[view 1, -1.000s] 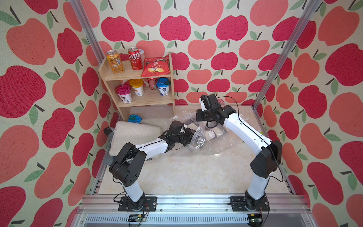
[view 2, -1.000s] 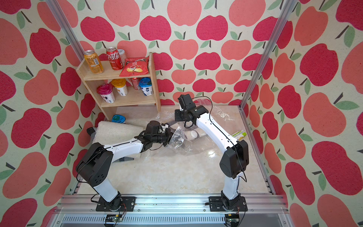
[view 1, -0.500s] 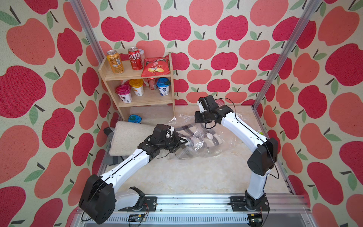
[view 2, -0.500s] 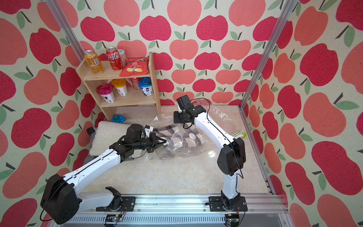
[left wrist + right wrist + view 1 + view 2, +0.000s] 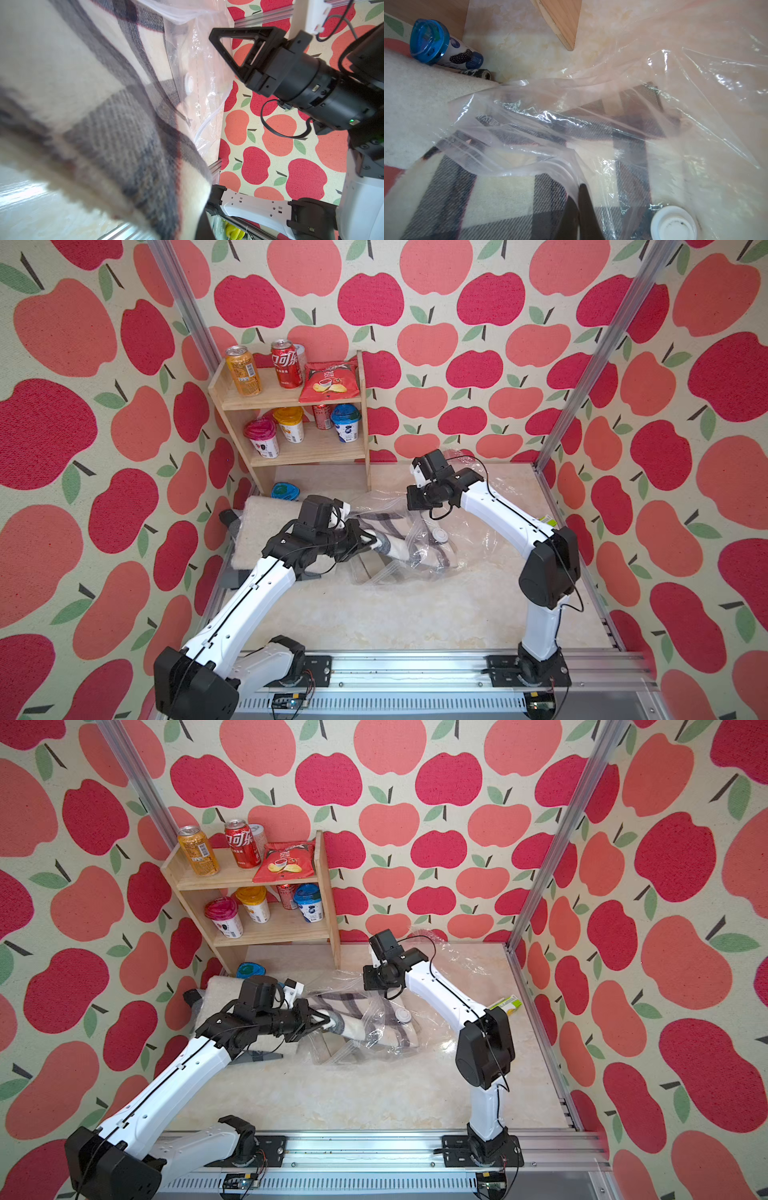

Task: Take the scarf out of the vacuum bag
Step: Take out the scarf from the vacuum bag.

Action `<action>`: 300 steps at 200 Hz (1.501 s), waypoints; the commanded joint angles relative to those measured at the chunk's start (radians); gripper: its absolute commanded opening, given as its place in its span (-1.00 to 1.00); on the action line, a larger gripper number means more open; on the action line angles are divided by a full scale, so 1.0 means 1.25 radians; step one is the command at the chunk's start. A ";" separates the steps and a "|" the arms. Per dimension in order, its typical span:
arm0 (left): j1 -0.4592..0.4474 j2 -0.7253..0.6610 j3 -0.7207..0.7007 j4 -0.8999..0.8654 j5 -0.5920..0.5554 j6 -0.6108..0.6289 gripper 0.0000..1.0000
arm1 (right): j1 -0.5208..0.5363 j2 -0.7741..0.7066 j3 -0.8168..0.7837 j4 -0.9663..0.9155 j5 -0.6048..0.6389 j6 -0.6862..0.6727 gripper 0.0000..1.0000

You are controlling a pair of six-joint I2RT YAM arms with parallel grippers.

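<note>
The vacuum bag (image 5: 469, 539) (image 5: 432, 1019) lies crinkled on the table, its round white valve cap (image 5: 439, 534) (image 5: 673, 224) facing up. The scarf (image 5: 395, 549) (image 5: 353, 1025) (image 5: 104, 124), cream with grey plaid, sticks partly out of the bag's mouth on the left. My left gripper (image 5: 368, 540) (image 5: 322, 1019) (image 5: 203, 226) is shut on the scarf's free end. Over the bag's mouth, my right gripper (image 5: 415, 508) (image 5: 372, 986) (image 5: 579, 207) points down, shut on the plastic rim.
A wooden shelf (image 5: 361, 414) with cans, a chip bag and cups stands at the back left. A blue-lidded cup (image 5: 284, 490) (image 5: 431, 41) lies at its foot. A cream folded cloth (image 5: 266, 531) lies left of the bag. A yellow-green packet (image 5: 548, 521) lies by the right rail.
My left gripper has drawn back to the left with the scarf, and more plaid cloth now shows outside the bag's mouth. The right gripper has kept its hold on the bag and shifted slightly left.
</note>
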 commanded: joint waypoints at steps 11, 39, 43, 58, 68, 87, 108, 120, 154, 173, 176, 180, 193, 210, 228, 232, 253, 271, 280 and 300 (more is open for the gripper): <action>0.085 0.047 0.112 -0.060 0.117 0.114 -1.00 | 0.016 0.031 0.034 -0.022 -0.036 -0.017 -1.00; 0.128 0.137 0.260 -0.129 0.168 0.189 -1.00 | 0.017 0.040 0.044 -0.026 -0.044 -0.006 -1.00; 0.135 0.150 0.281 -0.140 0.173 0.199 -1.00 | 0.018 0.041 0.042 -0.026 -0.047 -0.004 -1.00; 0.162 0.190 0.361 -0.187 0.192 0.234 -1.00 | 0.019 0.039 0.039 -0.022 -0.048 0.007 -1.00; 0.187 0.208 0.406 -0.215 0.199 0.249 -1.00 | 0.018 0.040 0.037 -0.020 -0.048 0.013 -1.00; 0.236 0.227 0.465 -0.244 0.218 0.270 -1.00 | 0.018 0.045 0.043 -0.023 -0.048 0.019 -1.00; 0.295 0.238 0.491 -0.254 0.252 0.280 -1.00 | 0.017 0.048 0.049 -0.029 -0.040 0.021 -1.00; 0.327 0.241 0.503 -0.257 0.275 0.285 -1.00 | 0.016 0.051 0.054 -0.028 -0.040 0.022 -1.00; 0.419 0.268 0.551 -0.274 0.323 0.305 -1.00 | 0.015 0.067 0.065 -0.035 -0.048 0.024 -1.00; 0.450 0.303 0.595 -0.299 0.348 0.326 -1.00 | 0.015 0.072 0.065 -0.035 -0.050 0.023 -1.00; 0.453 0.310 0.602 -0.302 0.347 0.329 -1.00 | 0.015 0.071 0.066 -0.034 -0.050 0.022 -1.00; 0.459 0.316 0.610 -0.305 0.347 0.333 -1.00 | 0.016 0.072 0.066 -0.035 -0.050 0.023 -1.00; 0.474 0.330 0.629 -0.296 0.348 0.331 -1.00 | 0.014 0.072 0.064 -0.036 -0.050 0.021 -1.00; 0.485 0.359 0.667 -0.293 0.349 0.335 -1.00 | 0.014 0.073 0.066 -0.037 -0.051 0.020 -1.00; 0.498 0.394 0.713 -0.299 0.350 0.337 -1.00 | 0.013 0.072 0.066 -0.038 -0.051 0.020 -1.00; 0.502 0.400 0.721 -0.298 0.352 0.338 -1.00 | 0.013 0.072 0.066 -0.038 -0.052 0.019 -1.00; 0.520 0.425 0.761 -0.290 0.360 0.347 -1.00 | 0.012 0.064 0.055 -0.039 -0.049 0.017 -1.00; 0.531 0.440 0.802 -0.306 0.373 0.402 -1.00 | 0.011 0.049 0.036 -0.032 -0.055 0.016 -1.00; 0.535 0.438 0.806 -0.302 0.382 0.424 -1.00 | 0.011 0.039 0.023 -0.028 -0.062 0.012 -1.00; 0.550 0.418 0.778 -0.279 0.396 0.468 -1.00 | 0.010 0.013 -0.010 -0.009 -0.071 0.008 -1.00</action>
